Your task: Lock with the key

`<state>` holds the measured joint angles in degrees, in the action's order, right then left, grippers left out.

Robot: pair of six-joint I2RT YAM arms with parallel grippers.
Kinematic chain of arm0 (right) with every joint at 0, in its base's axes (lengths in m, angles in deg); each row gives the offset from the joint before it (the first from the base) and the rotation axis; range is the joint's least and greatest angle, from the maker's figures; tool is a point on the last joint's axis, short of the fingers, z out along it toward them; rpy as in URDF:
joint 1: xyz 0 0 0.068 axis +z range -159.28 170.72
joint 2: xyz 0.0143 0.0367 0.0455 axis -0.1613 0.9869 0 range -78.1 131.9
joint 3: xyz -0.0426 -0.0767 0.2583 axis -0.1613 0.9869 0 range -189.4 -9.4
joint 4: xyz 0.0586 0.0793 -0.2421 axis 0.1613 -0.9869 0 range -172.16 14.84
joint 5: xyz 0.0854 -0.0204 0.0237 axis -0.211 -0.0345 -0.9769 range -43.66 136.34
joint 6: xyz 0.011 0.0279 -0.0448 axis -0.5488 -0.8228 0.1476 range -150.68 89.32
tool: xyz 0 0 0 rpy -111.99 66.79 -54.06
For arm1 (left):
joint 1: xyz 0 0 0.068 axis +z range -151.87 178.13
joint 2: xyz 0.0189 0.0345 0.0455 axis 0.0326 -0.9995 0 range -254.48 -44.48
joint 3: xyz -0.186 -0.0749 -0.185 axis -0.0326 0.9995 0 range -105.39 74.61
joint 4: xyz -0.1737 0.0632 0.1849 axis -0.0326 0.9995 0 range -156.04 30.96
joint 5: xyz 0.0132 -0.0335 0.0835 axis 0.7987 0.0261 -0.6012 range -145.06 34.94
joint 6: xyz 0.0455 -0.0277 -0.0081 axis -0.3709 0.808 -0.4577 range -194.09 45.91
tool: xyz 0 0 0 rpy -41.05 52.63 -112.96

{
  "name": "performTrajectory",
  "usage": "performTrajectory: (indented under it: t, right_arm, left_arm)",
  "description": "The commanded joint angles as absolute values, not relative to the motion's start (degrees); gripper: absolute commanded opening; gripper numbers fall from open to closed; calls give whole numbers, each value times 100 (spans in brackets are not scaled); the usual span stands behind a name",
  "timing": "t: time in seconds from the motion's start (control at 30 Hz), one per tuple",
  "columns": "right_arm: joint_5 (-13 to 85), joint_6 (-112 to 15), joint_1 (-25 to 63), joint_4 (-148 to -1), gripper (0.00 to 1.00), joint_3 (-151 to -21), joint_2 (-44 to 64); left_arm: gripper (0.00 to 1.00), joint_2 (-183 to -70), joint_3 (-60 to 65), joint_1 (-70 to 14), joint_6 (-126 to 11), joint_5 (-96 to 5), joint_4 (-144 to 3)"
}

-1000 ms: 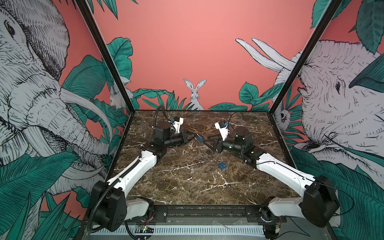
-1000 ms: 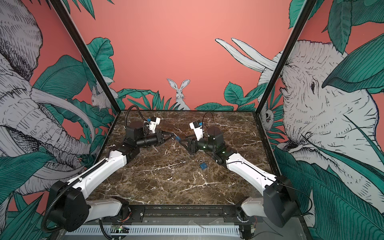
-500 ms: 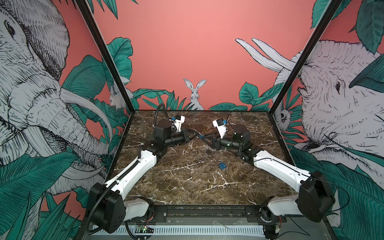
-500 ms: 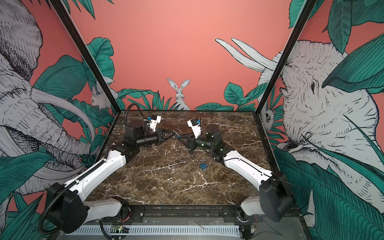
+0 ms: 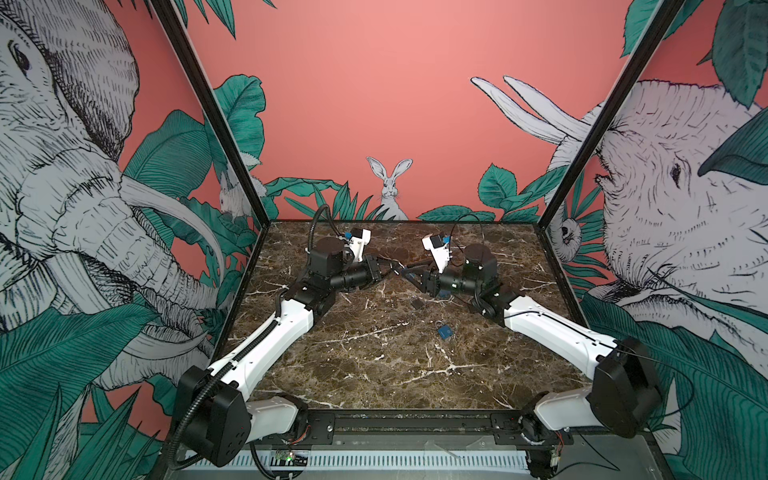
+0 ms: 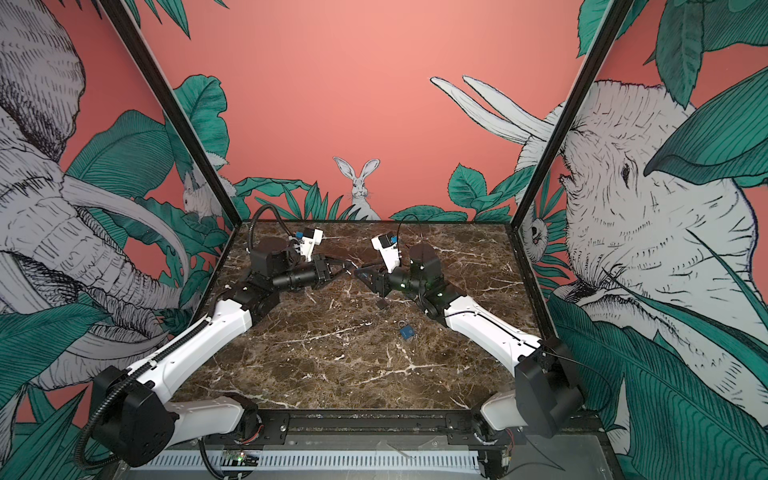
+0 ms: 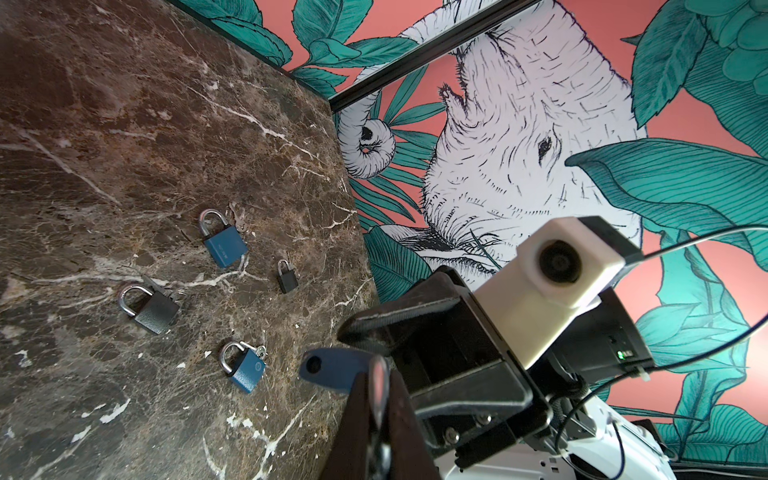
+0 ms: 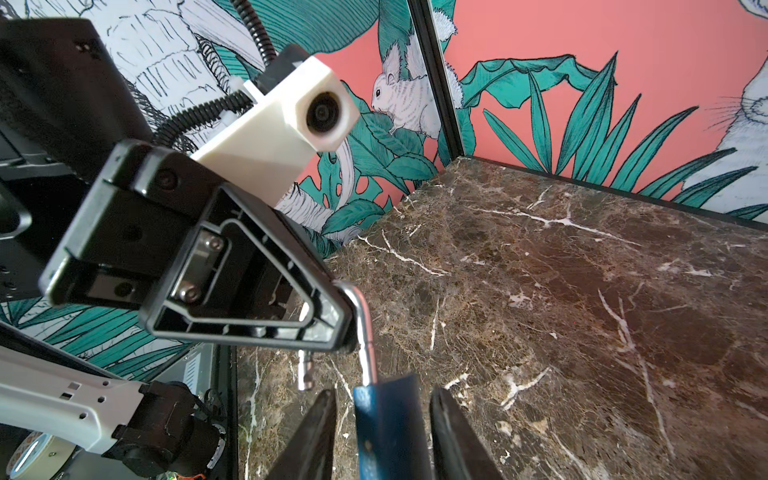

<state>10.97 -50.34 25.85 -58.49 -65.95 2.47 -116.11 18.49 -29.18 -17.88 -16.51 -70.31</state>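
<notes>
Brown veined marble table point(image 5: 374, 374); contents listed from the front edge back.

1. One spare blue padlock point(image 5: 444, 331), lying flat right of centre, clear of both arms. Not in use.
2. One spare dark padlock point(image 5: 417, 302), flat, just behind the first and near the right arm. In the left wrist view small keys or rings point(image 7: 259, 351) lie against the padlocks on the table. Which one suits the task cannot be told, and no key shows in either claw.
3. The task's padlock point(image 8: 388, 419), blue body, held in the air over the far half of the table, between the two claws. Its shackle point(image 8: 363, 332) is swung open with the free leg out of the body, so it is not yet locked.
4. The right claw point(image 8: 382, 399) has its jaws part-way in, one on each side of the body, with a sliver of gap on both sides. Whether they bear on it cannot be told. Probably placed to take the body and leave the shackle free.
5. The left claw point(image 7: 377, 374) is fully closed, pinching the shackle's bend. It likely steadies the lock for that take; letting go early would risk a drop.
6. The back wall point(image 5: 374, 104), coral, with a painted rabbit.
</notes>
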Motion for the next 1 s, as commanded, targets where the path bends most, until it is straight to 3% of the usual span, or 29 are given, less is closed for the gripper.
performTrajectory:
  t: [0.0,0.6,0.97]
  right_arm:
    - [1136,-4895,2588,-5850,36,-6730,292]
    - [1311,-4764,2598,-5941,34,-6749,316]
    - [1415,-4721,2622,-5984,26,-6802,322]
  left_arm:
    - [0,-11396,1660,-2946,-1696,-1604,-7336]
    - [0,-11405,1645,-2987,-1600,-1628,-7430]
    - [0,-11415,1634,-3008,-1546,-1611,-7501]
